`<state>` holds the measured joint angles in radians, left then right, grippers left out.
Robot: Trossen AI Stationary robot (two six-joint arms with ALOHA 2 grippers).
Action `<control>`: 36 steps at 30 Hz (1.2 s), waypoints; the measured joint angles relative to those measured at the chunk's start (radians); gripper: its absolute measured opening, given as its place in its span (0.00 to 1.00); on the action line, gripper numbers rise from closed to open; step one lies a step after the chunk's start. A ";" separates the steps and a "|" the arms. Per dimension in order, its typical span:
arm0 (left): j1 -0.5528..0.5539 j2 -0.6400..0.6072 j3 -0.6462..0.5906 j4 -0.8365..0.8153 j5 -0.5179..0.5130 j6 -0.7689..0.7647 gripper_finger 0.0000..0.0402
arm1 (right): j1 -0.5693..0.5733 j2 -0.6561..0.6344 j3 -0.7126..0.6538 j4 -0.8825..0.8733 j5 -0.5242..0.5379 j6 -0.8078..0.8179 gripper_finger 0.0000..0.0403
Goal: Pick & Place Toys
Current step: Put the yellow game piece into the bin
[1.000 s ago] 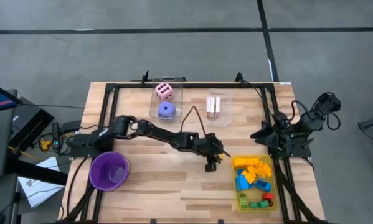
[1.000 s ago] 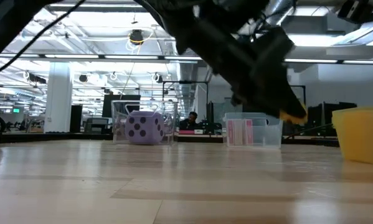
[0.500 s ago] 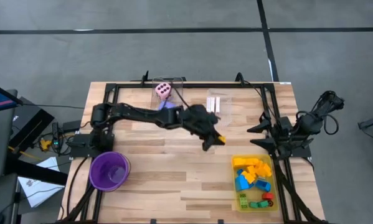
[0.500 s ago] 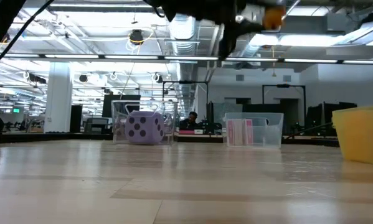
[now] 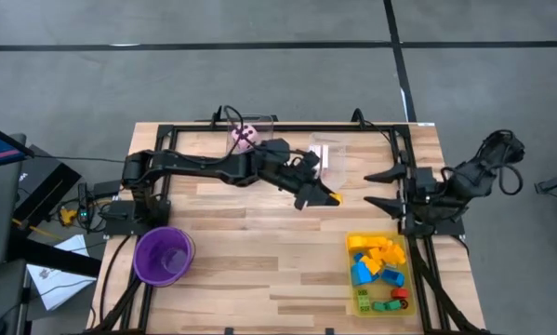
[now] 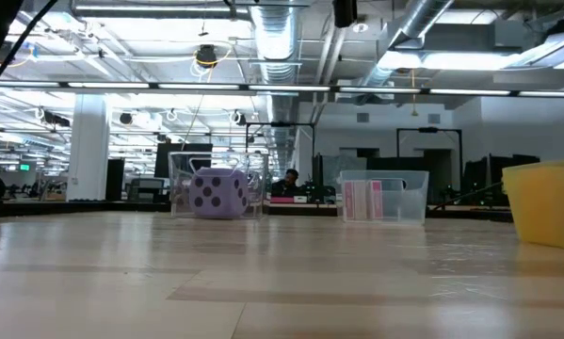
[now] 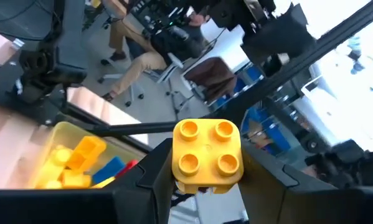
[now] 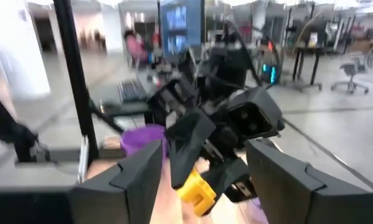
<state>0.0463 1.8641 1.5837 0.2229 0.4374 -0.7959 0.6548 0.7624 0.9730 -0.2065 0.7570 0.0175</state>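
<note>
A yellow four-stud block (image 7: 208,154) is in my left gripper (image 5: 324,195), which is shut on it high over the middle of the table. My right gripper (image 5: 375,188) hovers open near the table's right edge. It points toward the left gripper and has nothing between its fingers. In the right wrist view the same block (image 8: 196,190) shows in the other arm's fingers. More toys, yellow, orange, blue, green and red blocks, lie in the yellow tray (image 5: 401,296) at the near right. Two dice (image 5: 245,138) and pink-white cards (image 5: 321,158) sit in clear boxes at the far edge. My left gripper pinches the yellow block by two opposite side walls (image 7: 176,163) between its two fingers. The fingers come in about level, pointing toward the table's right side. The block's studded face is turned back toward the wrist camera. It is lifted clear, well above the table.
A purple cup (image 5: 164,256) stands at the near left. A black frame rail (image 5: 287,127) runs round the table's edges. Bare wood lies between the cup and the tray. A seated person (image 7: 146,59) shows in the room beyond.
My left gripper has risen with the yellow block from low beside the tray, gone toward the far edge, and rolled and tipped up from pointing down to about level. My right gripper has also risen, rolled, and shifted toward the far edge.
</note>
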 joint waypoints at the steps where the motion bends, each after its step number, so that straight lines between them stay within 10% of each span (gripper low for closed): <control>1: 0.000 0.000 0.000 0.016 0.000 -0.023 0.34 | -0.004 0.023 0.047 -0.063 -0.004 0.011 0.56; 12: -0.002 0.001 0.001 0.198 0.025 -0.149 0.34 | -0.103 0.228 0.354 -0.470 -0.163 -0.015 0.64; 36: -0.019 0.002 0.001 0.234 0.042 -0.181 0.34 | -0.297 0.352 0.357 -0.359 -0.469 -0.158 0.63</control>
<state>0.0275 1.8656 1.5845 0.4566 0.4791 -0.9768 0.3576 1.1140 1.3304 -0.5652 0.2878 -0.1400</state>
